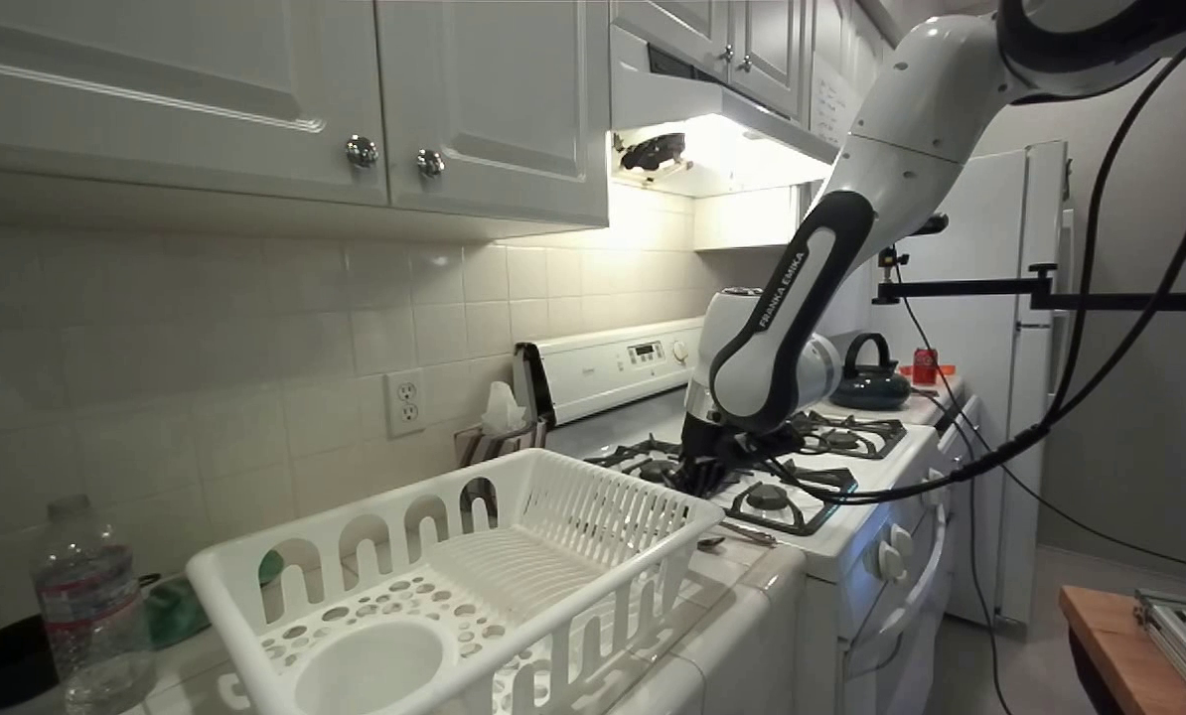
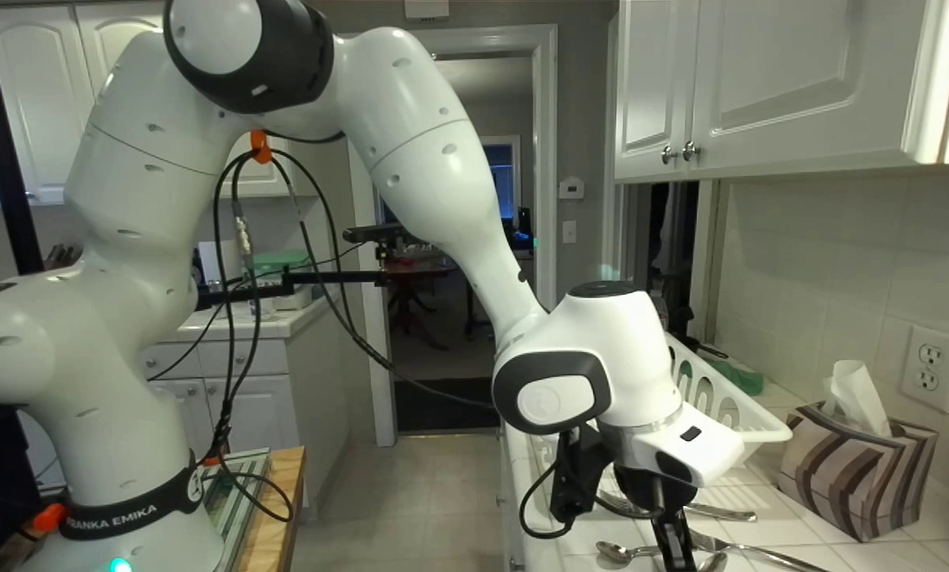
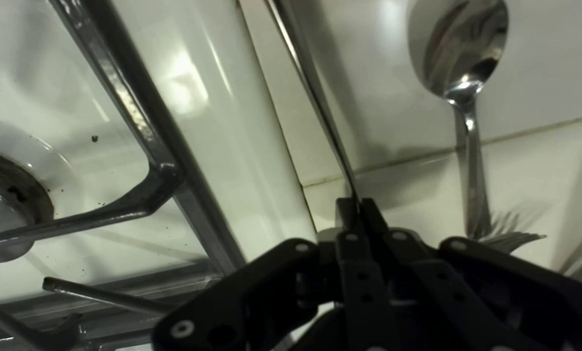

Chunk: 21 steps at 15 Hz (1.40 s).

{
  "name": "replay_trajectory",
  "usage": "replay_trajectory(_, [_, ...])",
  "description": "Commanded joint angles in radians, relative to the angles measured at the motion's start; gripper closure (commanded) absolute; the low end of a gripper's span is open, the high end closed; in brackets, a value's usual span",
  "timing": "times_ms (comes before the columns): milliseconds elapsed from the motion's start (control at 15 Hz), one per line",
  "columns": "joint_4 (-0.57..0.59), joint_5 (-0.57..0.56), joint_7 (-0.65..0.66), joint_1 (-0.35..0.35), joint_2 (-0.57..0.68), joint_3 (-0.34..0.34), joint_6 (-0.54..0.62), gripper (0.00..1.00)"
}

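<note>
Your gripper is pinched almost fully closed on a thin metal utensil, just right of the stove in the wrist view. You have the grasp; any lift is unclear. Spoon and fork lie ungripped farther right.

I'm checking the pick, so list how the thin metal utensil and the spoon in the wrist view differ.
The thin metal utensil is pinched in the end effector, while the spoon lies ungripped on the tiles. The thin metal utensil shows only a narrow profile; the spoon shows a broad, rounded bowl. The thin metal utensil is nearer the stove than the spoon is. Both are shiny metal.
</note>
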Motion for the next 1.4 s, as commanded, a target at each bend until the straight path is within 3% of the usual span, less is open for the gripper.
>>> replay_trajectory(0, [-0.003, 0.038, -0.001, 0.009, -0.018, -0.004, -0.033, 0.99])
replay_trajectory(733, [-0.103, 0.036, 0.04, 0.042, -0.271, -0.044, -0.088, 0.99])
replay_trajectory(1000, [-0.112, 0.041, 0.055, 0.074, -0.346, -0.015, -0.059, 0.99])
replay_trajectory(1333, [-0.102, 0.067, 0.035, 0.12, -0.396, 0.072, -0.025, 0.99])
